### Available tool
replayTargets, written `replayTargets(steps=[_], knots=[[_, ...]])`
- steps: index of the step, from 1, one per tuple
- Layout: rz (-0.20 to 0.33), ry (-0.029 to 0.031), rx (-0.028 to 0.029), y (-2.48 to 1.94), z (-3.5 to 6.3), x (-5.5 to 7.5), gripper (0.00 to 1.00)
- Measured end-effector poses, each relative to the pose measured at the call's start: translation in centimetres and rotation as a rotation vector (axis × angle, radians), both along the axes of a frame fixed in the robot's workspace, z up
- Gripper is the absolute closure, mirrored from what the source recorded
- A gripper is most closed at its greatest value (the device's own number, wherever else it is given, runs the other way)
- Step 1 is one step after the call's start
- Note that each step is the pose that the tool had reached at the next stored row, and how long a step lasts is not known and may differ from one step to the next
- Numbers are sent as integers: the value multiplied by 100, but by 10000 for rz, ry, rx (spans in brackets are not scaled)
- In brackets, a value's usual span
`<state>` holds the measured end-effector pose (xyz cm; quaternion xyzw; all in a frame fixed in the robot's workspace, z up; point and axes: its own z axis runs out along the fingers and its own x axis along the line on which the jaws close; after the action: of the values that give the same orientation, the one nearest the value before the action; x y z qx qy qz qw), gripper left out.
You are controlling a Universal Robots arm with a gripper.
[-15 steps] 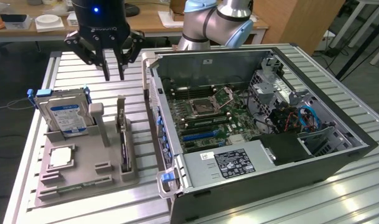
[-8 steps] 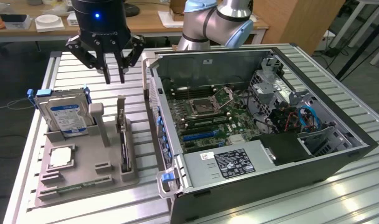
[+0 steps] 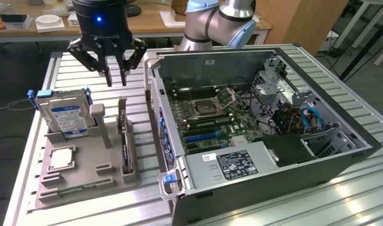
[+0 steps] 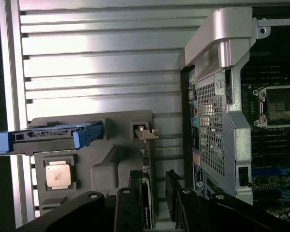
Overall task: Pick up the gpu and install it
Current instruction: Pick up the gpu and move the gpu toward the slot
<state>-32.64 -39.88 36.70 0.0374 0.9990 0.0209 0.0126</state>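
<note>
The slatted metal tabletop (image 3: 84, 63) carries everything here. Biggest on it is the open computer case (image 3: 210, 63), lying on its side along the tabletop's edge at the exterior view's right, motherboard facing up, with an empty processor socket and a blue slot showing. Behind its far wall the grey-and-blue robot arm (image 3: 216, 21) stands at the tabletop's far edge.

Over by the edge at the exterior view's left lies the grey holder tray (image 3: 72, 183), just beside the case. The black gripper (image 3: 116, 82) hangs above the tray's far end, and its fingers (image 3: 108, 77) stand apart, released, with nothing between them and clear air below the tips.

In the tray, the silver hard drive (image 3: 65, 115) with its blue-white label stands upright at the far corner nearest the tabletop's edge. Now the one that matters: the gpu (image 3: 125, 153) stands on edge in the tray's slot on the side nearest the case, pale bracket end up at the far end, right below the gripper. From the wrist view the thin card (image 4: 145, 193) runs between the two spread fingers, untouched.

Smallest, the square silver processor chip (image 3: 61, 157) lies flat in its pocket, in front of the hard drive.
</note>
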Motion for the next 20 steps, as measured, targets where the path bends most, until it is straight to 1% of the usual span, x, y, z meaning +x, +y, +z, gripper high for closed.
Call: replayTargets(steps=[2, 5, 7, 11, 20], knots=[[1, 0, -3, 0, 0, 0, 64], [2, -3, -35, -1, -7, 1, 64], [1, -1, -39, 0, -17, 0, 64], [1, -2, -75, 0, -42, 0, 64], [1, -2, -82, 0, -161, 0, 64]])
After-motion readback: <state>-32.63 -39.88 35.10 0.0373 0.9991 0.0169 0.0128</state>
